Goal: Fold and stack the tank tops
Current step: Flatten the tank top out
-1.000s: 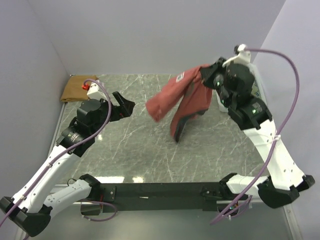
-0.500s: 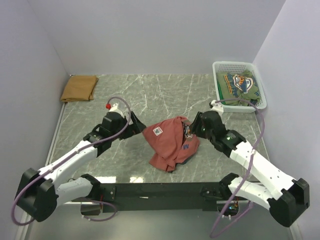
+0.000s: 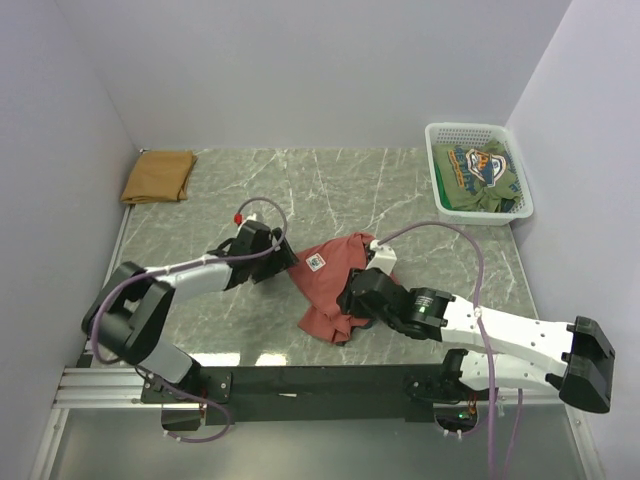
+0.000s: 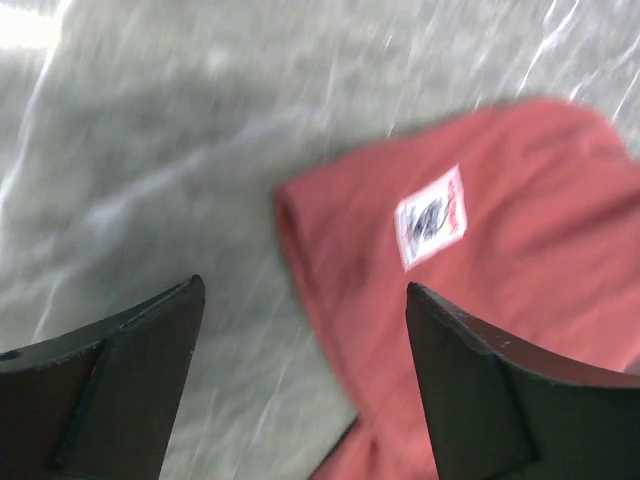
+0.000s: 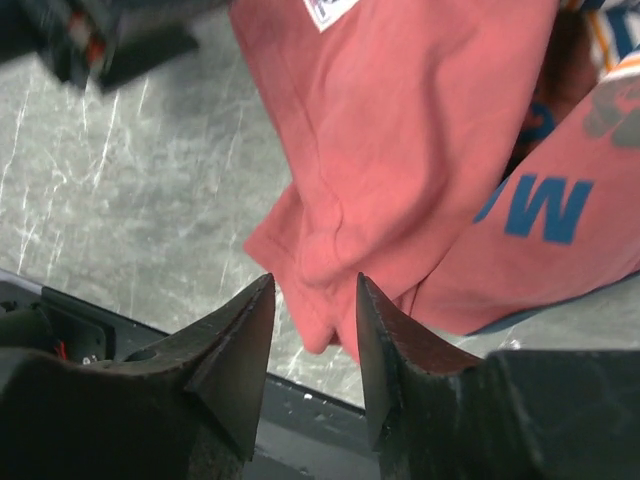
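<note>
Wrist views: the left hand (image 4: pixel 302 288) is held wide, the right hand (image 5: pixel 315 280) narrow, both empty. The crumpled rust-red tank top (image 4: pixel 520 200) is judged to need flattening next.

Grey-green marbled tabletop (image 3: pixel 330 190) with white veins, boxed by plain pale lavender walls (image 3: pixel 300 70), evenly lit.

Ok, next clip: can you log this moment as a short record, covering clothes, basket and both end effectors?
rust-red tank top: crumpled in the middle, unfolded, label showing
tan tank top: folded, far left corner
white mesh basket: far right, holds a green printed garment
left end effector: open, at the red top's left edge
right end effector: fingers narrowly apart at its near edge; grip unclear
stack: not yet made
</note>
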Action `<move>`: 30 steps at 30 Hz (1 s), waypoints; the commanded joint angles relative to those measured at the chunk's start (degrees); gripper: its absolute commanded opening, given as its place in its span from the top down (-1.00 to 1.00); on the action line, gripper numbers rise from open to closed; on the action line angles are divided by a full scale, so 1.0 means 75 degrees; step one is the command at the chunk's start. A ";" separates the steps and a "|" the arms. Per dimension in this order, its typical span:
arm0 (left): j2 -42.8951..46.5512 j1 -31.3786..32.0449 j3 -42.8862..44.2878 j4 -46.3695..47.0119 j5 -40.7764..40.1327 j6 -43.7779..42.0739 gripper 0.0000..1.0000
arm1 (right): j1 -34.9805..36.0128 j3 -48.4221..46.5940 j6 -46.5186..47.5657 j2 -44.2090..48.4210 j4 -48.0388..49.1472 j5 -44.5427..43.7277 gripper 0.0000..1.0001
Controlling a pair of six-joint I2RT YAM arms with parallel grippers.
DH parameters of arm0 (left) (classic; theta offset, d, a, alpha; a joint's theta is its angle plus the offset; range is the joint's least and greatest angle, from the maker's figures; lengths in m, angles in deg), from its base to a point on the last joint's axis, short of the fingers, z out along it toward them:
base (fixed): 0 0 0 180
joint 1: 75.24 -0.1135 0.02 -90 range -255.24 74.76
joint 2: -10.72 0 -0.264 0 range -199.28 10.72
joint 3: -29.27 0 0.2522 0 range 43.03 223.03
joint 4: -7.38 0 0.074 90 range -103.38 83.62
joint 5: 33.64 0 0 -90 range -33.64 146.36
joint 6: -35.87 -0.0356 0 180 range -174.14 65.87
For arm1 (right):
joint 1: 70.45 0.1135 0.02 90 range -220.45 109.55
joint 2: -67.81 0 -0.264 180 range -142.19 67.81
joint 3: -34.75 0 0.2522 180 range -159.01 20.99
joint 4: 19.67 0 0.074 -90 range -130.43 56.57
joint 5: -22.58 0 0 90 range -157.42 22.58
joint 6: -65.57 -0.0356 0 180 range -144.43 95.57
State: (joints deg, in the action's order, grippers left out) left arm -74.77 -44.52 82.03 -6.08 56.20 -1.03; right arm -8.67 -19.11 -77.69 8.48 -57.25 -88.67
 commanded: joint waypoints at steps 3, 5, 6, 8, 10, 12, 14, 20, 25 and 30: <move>-0.1265 0.0310 0.1185 0.0102 -0.0879 -0.0330 -0.69 | 0.0516 0.0236 -0.0832 -0.0035 -0.0024 -0.0717 0.12; -0.1572 0.0509 0.1582 -0.0027 -0.1243 -0.0470 -0.67 | 0.0645 0.0411 -0.0985 0.0012 -0.0082 -0.0786 0.12; -0.1829 0.0556 0.1677 -0.0236 -0.1348 -0.0506 -0.62 | 0.0796 0.0482 -0.1159 0.0036 -0.0083 -0.0799 0.12; -0.2041 0.0662 0.1842 -0.0285 -0.1560 -0.0564 -0.45 | 0.1019 0.0692 -0.1348 0.0117 -0.0013 -0.0810 0.12; -0.2253 0.0685 0.1901 -0.0344 -0.1653 -0.0588 -0.30 | 0.1370 0.0799 -0.1641 0.0130 0.0046 -0.0799 0.11; -0.2381 0.0709 0.1936 -0.0356 -0.1700 -0.0611 -0.03 | 0.1640 0.0834 -0.1979 -0.0010 0.0081 -0.0892 0.11; -0.2417 0.0709 0.1971 -0.0356 -0.1724 -0.0623 0.16 | 0.2086 0.0753 -0.2156 -0.0290 0.0232 -0.0927 0.10; -0.2207 0.0709 0.2124 -0.0625 -0.1864 -0.0717 0.99 | 0.2649 -0.0148 -0.2544 -0.1743 0.0538 -0.0986 0.10; -0.1691 0.0697 0.2217 -0.0801 -0.1900 -0.0775 0.99 | 0.2708 -0.1668 -0.2111 -0.3287 0.0247 -0.1477 0.05; -0.1364 0.0674 0.2381 -0.1035 -0.1853 -0.0857 0.99 | 0.2557 -0.2856 -0.1818 -0.4603 -0.0539 -0.1900 -0.01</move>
State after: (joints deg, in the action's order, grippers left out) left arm -88.56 -39.36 97.46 -11.85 43.33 -5.65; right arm 11.13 -36.66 -92.57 -22.66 -57.47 -97.74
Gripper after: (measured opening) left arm 0.032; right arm 0.501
